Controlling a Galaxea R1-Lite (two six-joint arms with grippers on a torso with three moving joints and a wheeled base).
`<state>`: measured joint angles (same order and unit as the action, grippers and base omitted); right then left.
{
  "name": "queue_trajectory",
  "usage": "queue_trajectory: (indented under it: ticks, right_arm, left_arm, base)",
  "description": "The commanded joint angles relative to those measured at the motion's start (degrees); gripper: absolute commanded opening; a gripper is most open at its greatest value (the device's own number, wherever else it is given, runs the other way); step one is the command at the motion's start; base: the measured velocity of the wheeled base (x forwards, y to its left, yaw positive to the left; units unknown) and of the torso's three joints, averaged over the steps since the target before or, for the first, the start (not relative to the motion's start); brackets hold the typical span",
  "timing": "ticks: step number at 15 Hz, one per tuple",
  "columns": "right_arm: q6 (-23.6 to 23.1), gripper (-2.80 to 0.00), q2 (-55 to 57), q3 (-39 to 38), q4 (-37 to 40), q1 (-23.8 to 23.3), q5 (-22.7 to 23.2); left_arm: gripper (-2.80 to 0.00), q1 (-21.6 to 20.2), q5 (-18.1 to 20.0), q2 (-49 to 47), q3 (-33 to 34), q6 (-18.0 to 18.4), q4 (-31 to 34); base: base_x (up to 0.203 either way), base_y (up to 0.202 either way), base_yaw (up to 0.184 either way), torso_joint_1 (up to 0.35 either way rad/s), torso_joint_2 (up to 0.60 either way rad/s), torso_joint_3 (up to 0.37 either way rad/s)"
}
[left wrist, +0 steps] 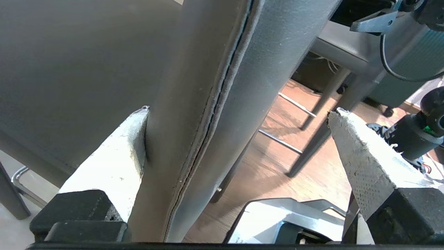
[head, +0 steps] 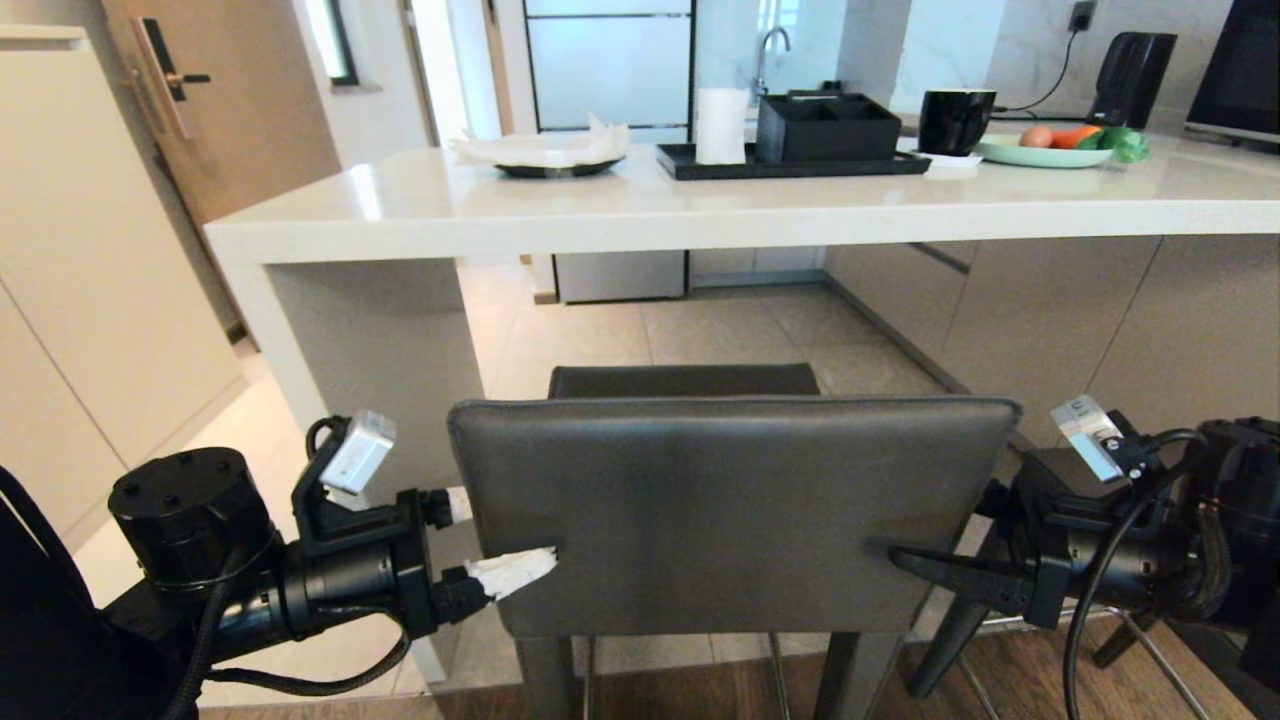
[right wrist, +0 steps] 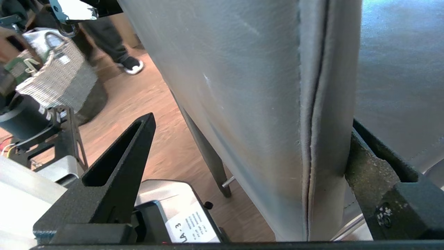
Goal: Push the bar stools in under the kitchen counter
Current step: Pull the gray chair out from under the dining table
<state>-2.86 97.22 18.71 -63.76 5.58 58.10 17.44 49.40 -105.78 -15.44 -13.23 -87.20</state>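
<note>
One bar stool stands right before me, its grey backrest [head: 735, 510] facing me and its seat [head: 685, 380] partly under the white kitchen counter [head: 600, 215]. My left gripper [head: 490, 540] is open astride the backrest's left edge [left wrist: 277, 41]; one white-taped finger [left wrist: 114, 156] touches the padded face, the other [left wrist: 357, 156] stands off it. My right gripper [head: 960, 530] is open astride the right edge [right wrist: 242, 69], one black finger [right wrist: 374, 166] against the backrest. Legs of a second stool [head: 940, 640] show behind the right arm.
On the counter stand a black tray [head: 800, 165] with a paper roll and a black box, a black mug [head: 955, 120], a plate of vegetables [head: 1050, 150] and a kettle. A wicker basket [right wrist: 52, 83] and a person's shoe [right wrist: 131, 66] are on the wood floor behind.
</note>
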Motion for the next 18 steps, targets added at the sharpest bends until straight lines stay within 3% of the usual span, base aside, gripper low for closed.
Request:
queue_trajectory:
  ticks: [1,18]
  right_arm:
    - [0.1,0.0,0.1,-0.5,-1.0,0.0,0.3]
    - [0.7,0.0,-1.7,-4.8,-5.0,-0.1,-1.9]
  left_arm:
    - [0.0,0.1,-0.4,0.9,1.2,-0.1,-0.5]
    - [0.0,3.4,-4.0,5.8,5.2,-0.1,-0.5]
  base:
    - [-0.191,0.0,-0.001,0.002,0.01,0.005]
    - [-0.195,0.0,0.0,0.002,0.0,0.002]
